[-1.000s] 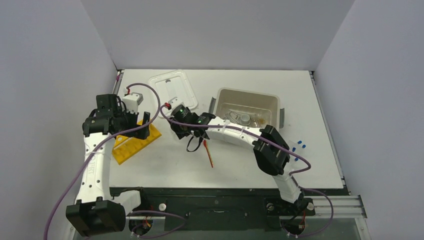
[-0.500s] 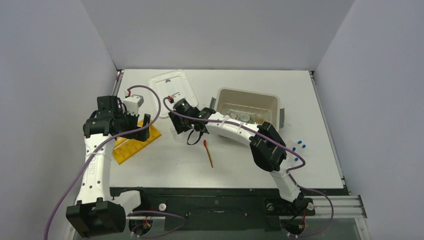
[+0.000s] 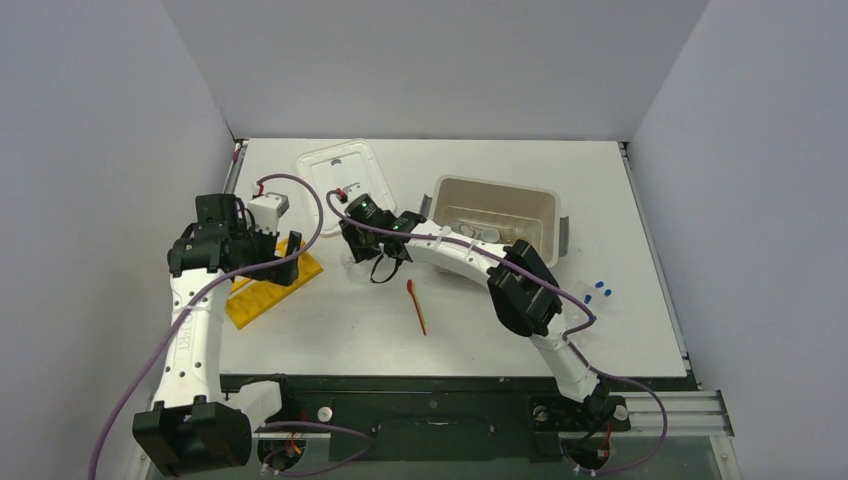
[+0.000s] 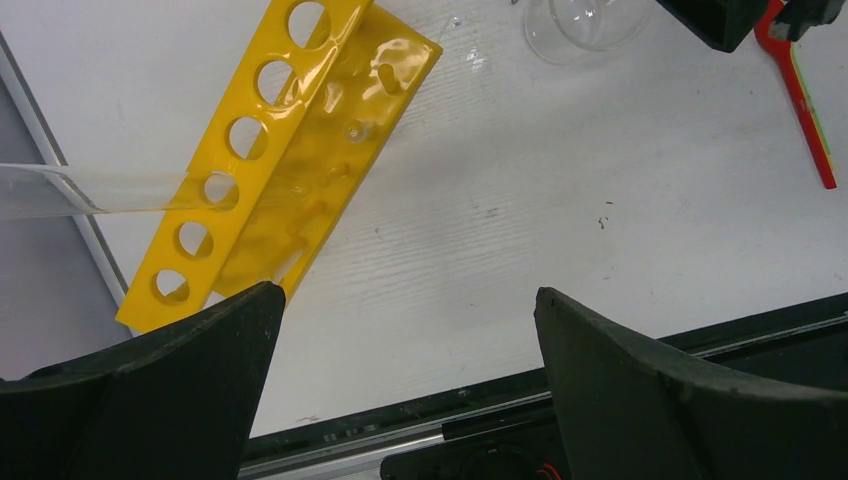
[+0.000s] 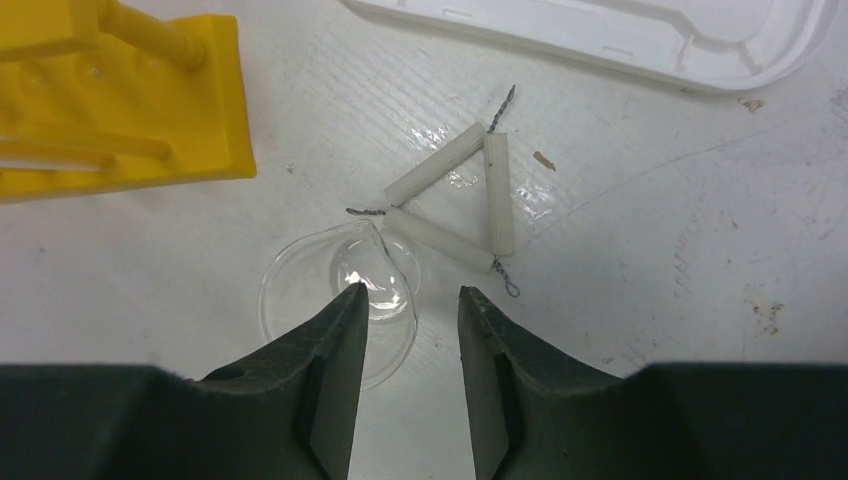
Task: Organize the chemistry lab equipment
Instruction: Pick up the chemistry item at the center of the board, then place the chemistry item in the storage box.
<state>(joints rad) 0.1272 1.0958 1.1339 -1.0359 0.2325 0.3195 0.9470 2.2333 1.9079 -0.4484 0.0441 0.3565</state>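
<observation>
A clear glass dish (image 5: 335, 305) lies on the white table beside a white clay triangle (image 5: 455, 195). My right gripper (image 5: 412, 295) hovers open just above the dish's right edge, with its left finger over the dish and nothing held. The yellow holed tube rack (image 4: 280, 150) lies to the left, and a clear test tube (image 4: 100, 190) pokes through one hole. My left gripper (image 4: 405, 300) stands wide open and empty near the rack (image 3: 265, 285). A red spatula (image 3: 416, 305) lies mid-table. Blue caps (image 3: 598, 292) sit at the right.
The beige tub (image 3: 548, 205), holding several clear items, stands at the back right. The white lid (image 3: 345, 175) lies behind the right gripper (image 3: 372, 262). The black table edge (image 4: 600, 360) runs close below the left fingers.
The right gripper has moved only a little, staying over the glass dish, and its jaws have narrowed. The left arm has hardly moved.
</observation>
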